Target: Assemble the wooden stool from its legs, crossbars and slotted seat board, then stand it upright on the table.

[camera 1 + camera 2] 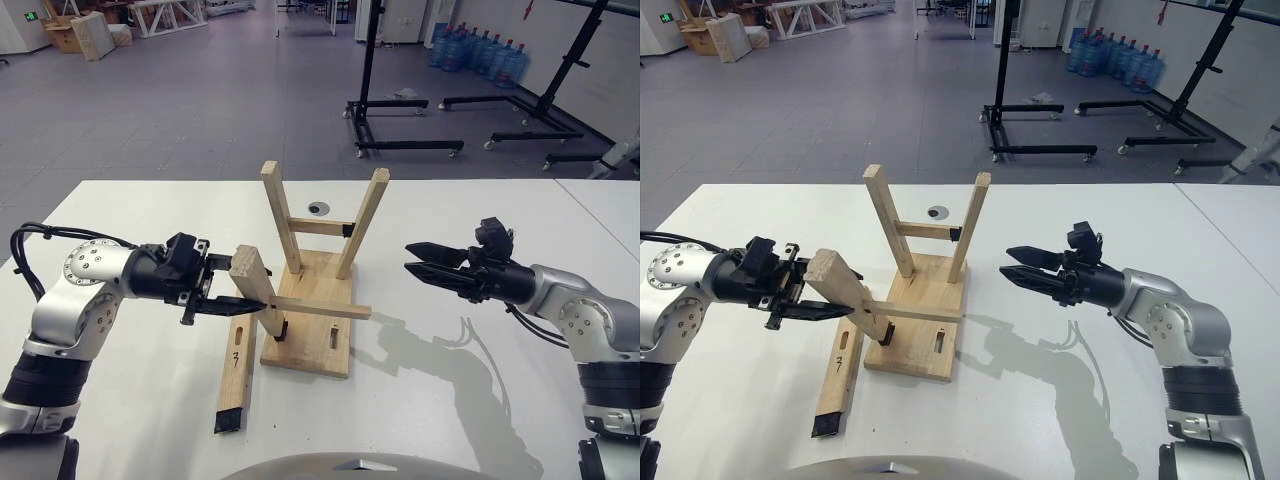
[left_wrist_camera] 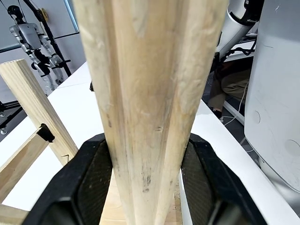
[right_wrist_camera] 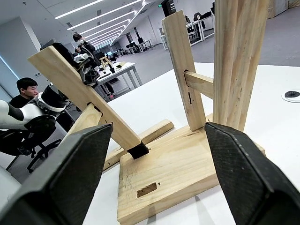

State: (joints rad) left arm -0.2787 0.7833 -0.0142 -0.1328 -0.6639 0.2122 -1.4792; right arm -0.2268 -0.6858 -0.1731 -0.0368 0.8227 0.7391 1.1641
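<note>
The stool is roughly half built. The seat board [image 1: 322, 285] lies flat in the middle of the worktop [image 1: 450, 400], with two far legs [image 1: 283, 215] standing in it, joined by a far crossbar [image 1: 320, 227]. A third leg [image 1: 255, 285] leans at the board's near-left corner, clamped between the pads of the left gripper [image 1: 250, 298] and not yet upright. A second crossbar [image 1: 320, 308] runs right from it to a free end. The loose leg [image 1: 236, 375] lies on the worktop just left of the board, and the open slot [image 1: 333, 342] near-right awaits it. The right gripper [image 1: 410, 257] hovers right of the stool, fingers apart, holding nothing.

Left to do, by my reckoning: seat the third leg, fit the fourth, then turn the stool over onto its legs.

Hard to tell — whether the third leg's foot is in its slot or only resting there.
</note>
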